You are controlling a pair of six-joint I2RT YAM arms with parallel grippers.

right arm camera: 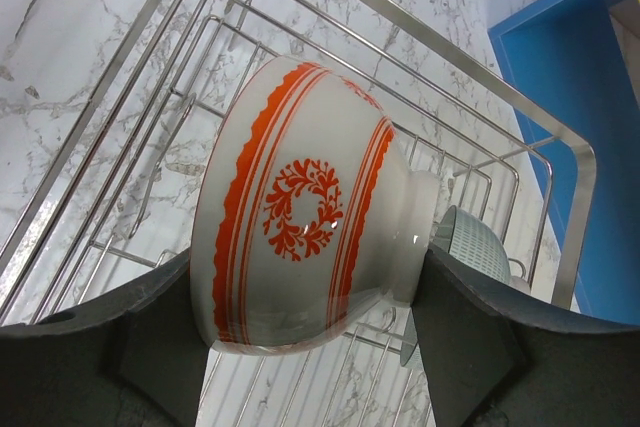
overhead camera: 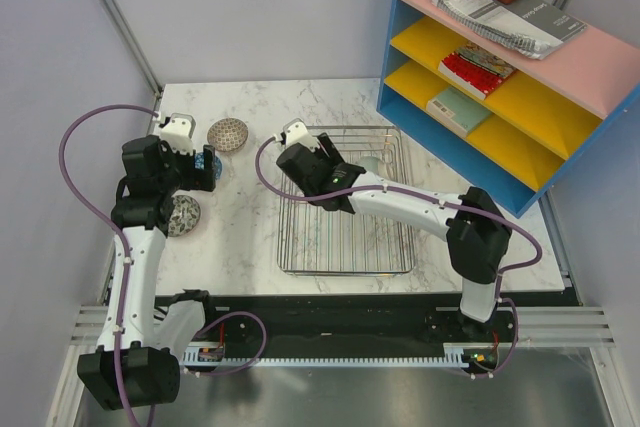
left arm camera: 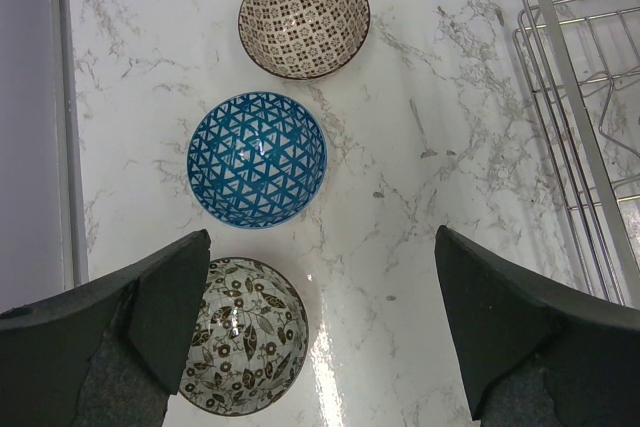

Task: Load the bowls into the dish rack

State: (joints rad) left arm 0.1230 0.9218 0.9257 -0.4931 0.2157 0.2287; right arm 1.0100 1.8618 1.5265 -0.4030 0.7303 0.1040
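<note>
Right claw [right arm camera: 310, 322] clamped around orange-patterned bowl [right arm camera: 300, 207], tilted, over dish rack [right arm camera: 577, 217]

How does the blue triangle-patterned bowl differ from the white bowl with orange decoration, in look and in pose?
The blue bowl shows white triangles inside; the white bowl shows orange bands and a wreath outside. The blue bowl stands upright on the table, untouched; the white bowl is held tilted sideways by the right gripper, over the dish rack. Both are round.
</note>
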